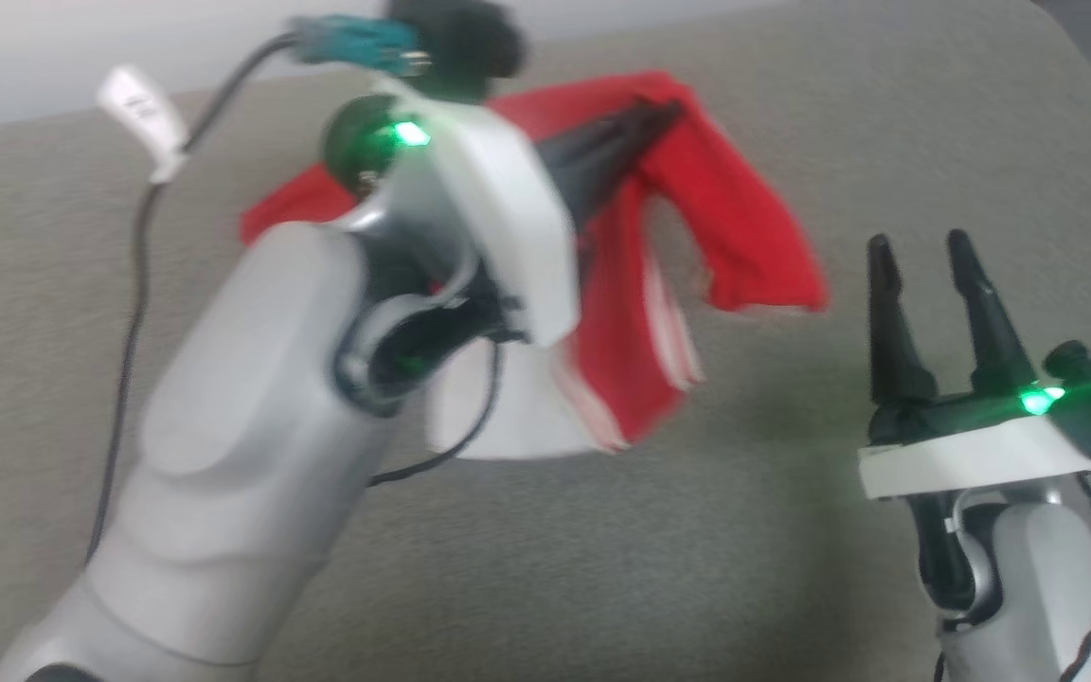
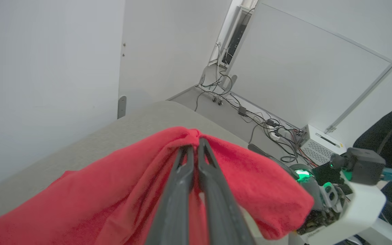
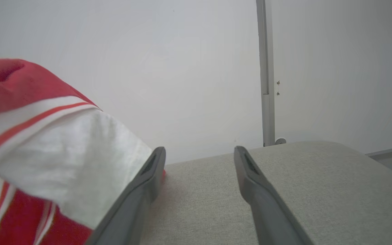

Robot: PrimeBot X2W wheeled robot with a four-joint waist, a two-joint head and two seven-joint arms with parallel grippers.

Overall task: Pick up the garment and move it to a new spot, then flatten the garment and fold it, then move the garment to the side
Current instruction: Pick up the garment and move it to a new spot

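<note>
Grey fabric surface [image 1: 602,568], red garment [image 1: 744,218], white walls [image 3: 182,68]

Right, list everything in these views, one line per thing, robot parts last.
garment: one, red with a white part and striped trim, bunched and hanging from the left gripper over the pad
pad: one, grey fabric, beneath both grippers
wall: one, white, behind the pad
rail: one, pale grey, upright on the wall
cables: a tangle, dark, on the floor beyond the pad
box: one, white, on the floor beside the cables
left gripper: one, dark fingers, shut on the garment
right gripper: one, dark fingers, open and empty, to the right of the garment
</note>
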